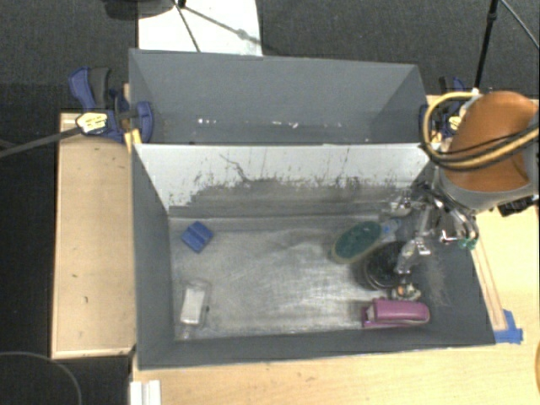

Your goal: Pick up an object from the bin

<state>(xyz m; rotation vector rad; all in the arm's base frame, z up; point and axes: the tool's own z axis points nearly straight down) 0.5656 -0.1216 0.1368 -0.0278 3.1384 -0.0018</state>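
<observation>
Camera view is showing the arm (pixel 485 146) hanging low beside the purple case (pixel 396 313), its jaws hovering at a black round thing (pixel 380 271) just above that case; spread or pinching, I cannot tell. Judging this as the approach: settling, closing, then lifting is coming next. No writing is readable.
</observation>
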